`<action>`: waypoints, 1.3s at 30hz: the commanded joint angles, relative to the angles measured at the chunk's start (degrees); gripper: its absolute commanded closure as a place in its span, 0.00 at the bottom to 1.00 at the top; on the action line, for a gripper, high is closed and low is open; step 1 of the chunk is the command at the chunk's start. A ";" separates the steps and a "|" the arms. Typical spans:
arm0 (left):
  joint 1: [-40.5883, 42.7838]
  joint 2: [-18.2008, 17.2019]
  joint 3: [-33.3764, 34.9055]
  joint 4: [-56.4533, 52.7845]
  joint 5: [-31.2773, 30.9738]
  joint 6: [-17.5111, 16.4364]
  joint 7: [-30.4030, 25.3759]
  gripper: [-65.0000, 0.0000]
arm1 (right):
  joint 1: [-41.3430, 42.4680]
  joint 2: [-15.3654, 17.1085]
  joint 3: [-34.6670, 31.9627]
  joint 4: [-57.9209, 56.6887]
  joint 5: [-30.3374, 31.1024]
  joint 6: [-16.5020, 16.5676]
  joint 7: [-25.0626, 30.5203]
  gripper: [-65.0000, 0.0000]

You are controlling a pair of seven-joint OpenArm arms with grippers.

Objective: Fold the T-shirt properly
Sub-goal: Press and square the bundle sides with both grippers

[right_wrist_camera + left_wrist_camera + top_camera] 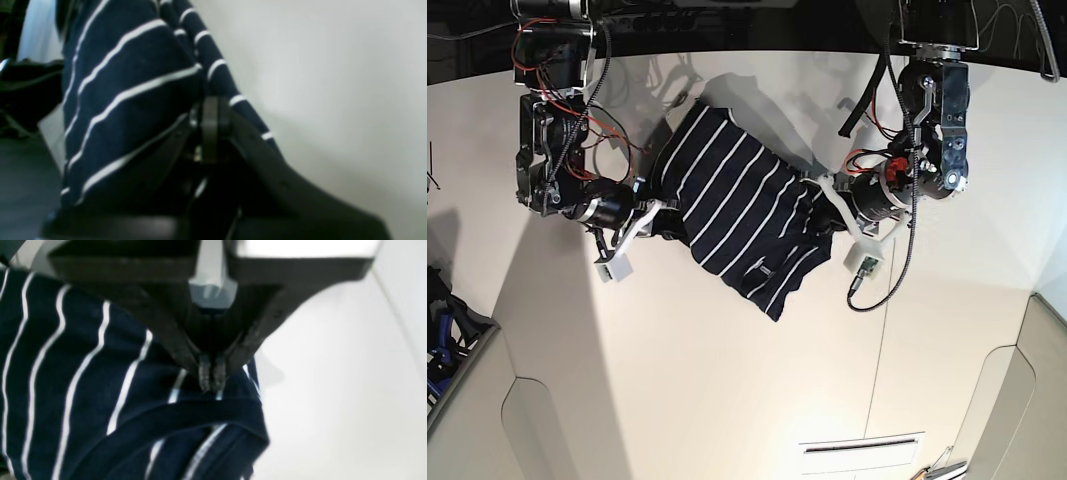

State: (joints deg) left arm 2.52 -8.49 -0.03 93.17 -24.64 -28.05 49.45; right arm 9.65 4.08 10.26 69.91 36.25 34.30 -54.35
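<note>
T-shirt: the T-shirt (742, 205) hangs stretched between the two grippers above the white table (727, 380), bunched and slanting, one sleeve or corner drooping below the span toward the table. It is not yet folded.

Left gripper: the left gripper (211, 378) has its fingertips pressed together on a thick navy seam, probably the collar or a hem. The cloth bunches just under the tips and falls away to one side of them.

Right gripper: the right gripper (210, 113) is pinched closed on a striped edge. The cloth rises away from the tips, with white table on the far side of them.

Grip depth: both pinches look to sit right at the cloth's edge, with little fabric behind the tips.

Risk, slip: if the arms pull further apart, I judge the thin edge could slide out of either pair of tips, and the shirt would drop in a heap.

Risk, skew: the grip points do not look matched across the garment, so laying it down from here would likely give a crooked, wrinkled base for folding.

Risk, drag: the hanging corner may fold under itself as it meets the table.

Risk, cables: loose wires (882, 285) dangle near the left gripper and could snag the cloth.
</note>
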 commanded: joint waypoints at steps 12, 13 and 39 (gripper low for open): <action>-9.42 -0.11 0.02 -9.88 -0.81 -0.22 -1.81 1.00 | -3.82 -0.31 0.02 1.79 3.78 0.63 -0.48 1.00; -9.88 -0.11 0.02 -9.86 -0.87 -0.22 -1.84 1.00 | -4.17 -0.28 0.02 1.92 3.82 0.61 -0.46 1.00; 8.85 -6.40 0.02 7.80 -9.90 0.37 0.04 1.00 | -4.31 5.70 2.43 6.49 3.82 0.59 -0.37 1.00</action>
State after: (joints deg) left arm 11.75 -14.83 0.21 99.90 -33.69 -27.29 50.48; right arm 4.43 9.52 12.58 75.44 38.76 34.68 -55.59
